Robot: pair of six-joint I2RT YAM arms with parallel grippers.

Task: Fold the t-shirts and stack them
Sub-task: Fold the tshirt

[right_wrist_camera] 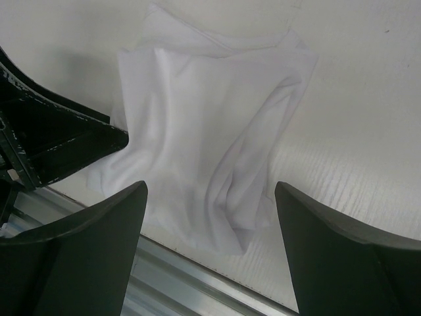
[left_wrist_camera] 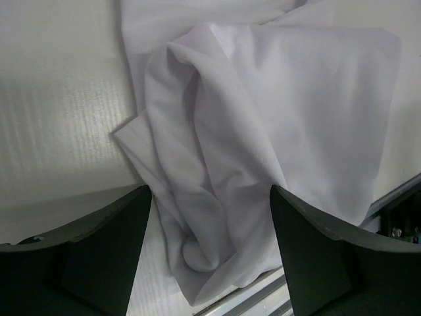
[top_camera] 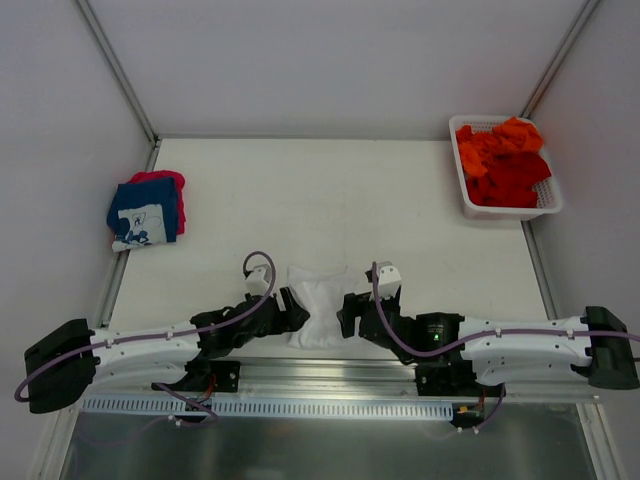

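White t-shirt [top_camera: 322, 305] is seen bunched up at the near edge of the table [top_camera: 330, 190]. It looks soft, light and floppy, so a corner should be pinched. Nothing is held by the left gripper [left_wrist_camera: 210, 220] or right gripper [right_wrist_camera: 210, 220]; both are spread wide.

Far ahead of my right pincer [top_camera: 348, 318] and off to its right, a white lattice basket [top_camera: 507, 212] sits at the far corner of the white table [top_camera: 330, 190]; just behind that pincer runs an aluminium rail [top_camera: 330, 372]
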